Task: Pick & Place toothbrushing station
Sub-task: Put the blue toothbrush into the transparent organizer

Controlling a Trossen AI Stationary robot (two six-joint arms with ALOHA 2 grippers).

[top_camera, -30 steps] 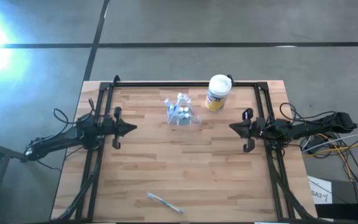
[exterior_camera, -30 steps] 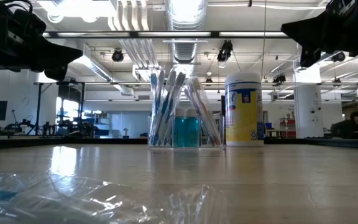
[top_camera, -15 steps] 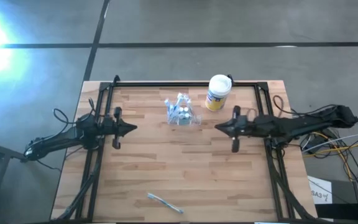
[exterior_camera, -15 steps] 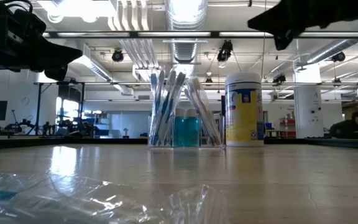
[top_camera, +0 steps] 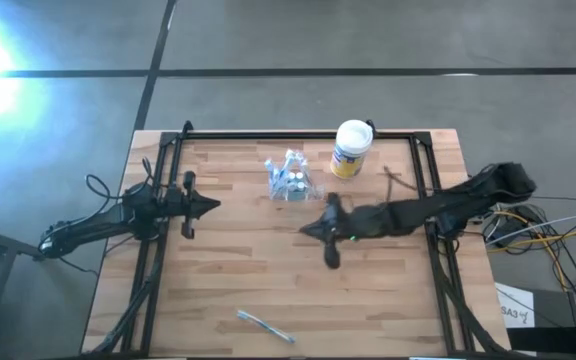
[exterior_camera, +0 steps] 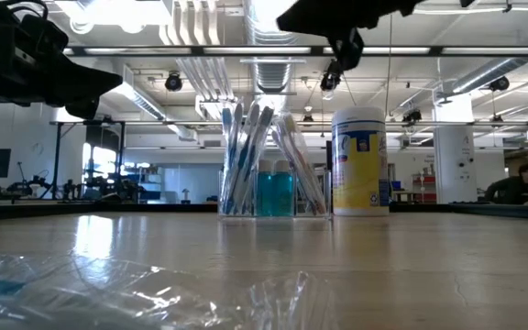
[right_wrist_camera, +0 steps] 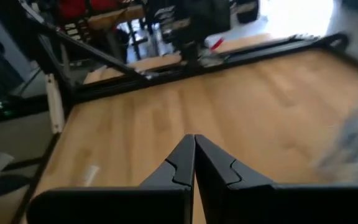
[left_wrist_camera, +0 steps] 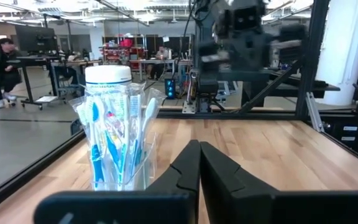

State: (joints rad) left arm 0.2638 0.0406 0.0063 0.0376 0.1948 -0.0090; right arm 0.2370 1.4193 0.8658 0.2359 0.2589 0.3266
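Observation:
The toothbrushing station (top_camera: 290,180), a small clear holder with blue and white toothbrushes, stands on its base on the wooden table (top_camera: 228,270), far of centre. It also shows in the low view (exterior_camera: 273,165) and in the left wrist view (left_wrist_camera: 120,143). My right gripper (top_camera: 303,230) hovers shut above the table's middle, just near and right of the station, pointing at the left edge (right_wrist_camera: 194,140). My left gripper (top_camera: 215,207) waits shut at the left side, pointing level toward the middle (left_wrist_camera: 199,146). Neither touches anything.
A round canister (top_camera: 351,148) with a white lid and yellow label stands right of the station. A thin wrapped item (top_camera: 265,327) lies near the front edge; crinkled clear plastic (exterior_camera: 108,293) fills the low view's foreground. A black frame (top_camera: 298,133) borders the table.
My right gripper has swung from the table's right edge toward the middle, staying at about the same height, and now hovers just near of the station, still shut. The station and canister have stayed in place.

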